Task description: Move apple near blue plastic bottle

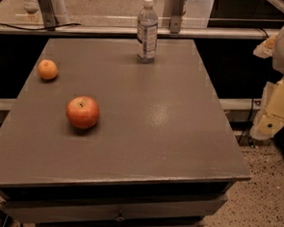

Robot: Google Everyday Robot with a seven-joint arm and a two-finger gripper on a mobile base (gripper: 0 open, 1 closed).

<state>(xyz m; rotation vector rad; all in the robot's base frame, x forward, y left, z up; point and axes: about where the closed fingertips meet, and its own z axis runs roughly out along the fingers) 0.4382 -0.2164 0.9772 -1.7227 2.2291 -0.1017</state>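
Observation:
The red apple (83, 112) with yellowish patches sits on the grey table (151, 121), left of the middle. The clear plastic bottle (147, 31) with a white cap and pale label stands upright near the table's far edge, well away from the apple. My gripper (269, 124) hangs on the pale arm at the right edge of the view, off the table's right side and far from both objects. It holds nothing that I can see.
A small orange citrus fruit (47, 69) lies near the table's left edge, behind the apple. A rail (89, 31) runs behind the table. Speckled floor (267, 200) lies to the right, and drawers (116, 212) are below the tabletop.

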